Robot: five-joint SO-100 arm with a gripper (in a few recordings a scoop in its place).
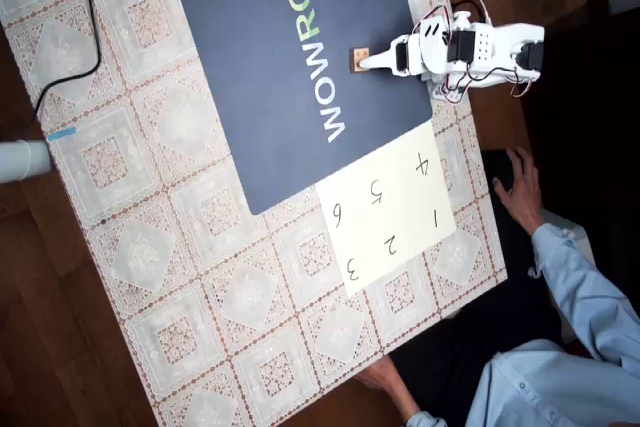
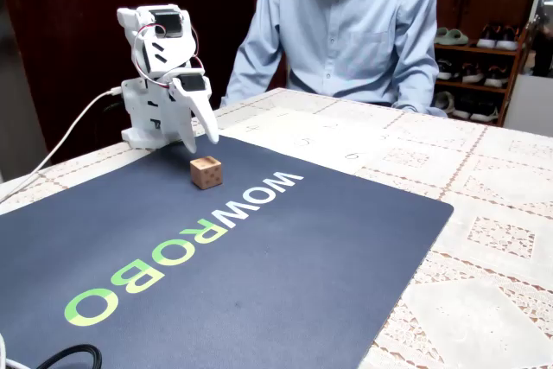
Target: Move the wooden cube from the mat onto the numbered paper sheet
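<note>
Resting on the mat, the wooden cube sits close to the mat's edge nearest the arm's base, beside the "W" of the white and green lettering; in the fixed view the cube stands flat on the navy surface with small dark dots on its faces. The white arm is folded low over its base, and its gripper points at the cube, the tip just beside it in the overhead view. In the fixed view the gripper hangs above and slightly behind the cube, apart from it, holding nothing. Its fingers stand apart, with a clear gap between them. The numbered paper sheet lies flat on the lace-patterned tablecloth covering the tabletop, touching the mat's corner, with handwritten digits 1 to 6 across it and nothing on top. A person in a light blue shirt sits behind the tabletop, one hand near the sheet's far edge. A white cable runs from the arm's base.
</note>
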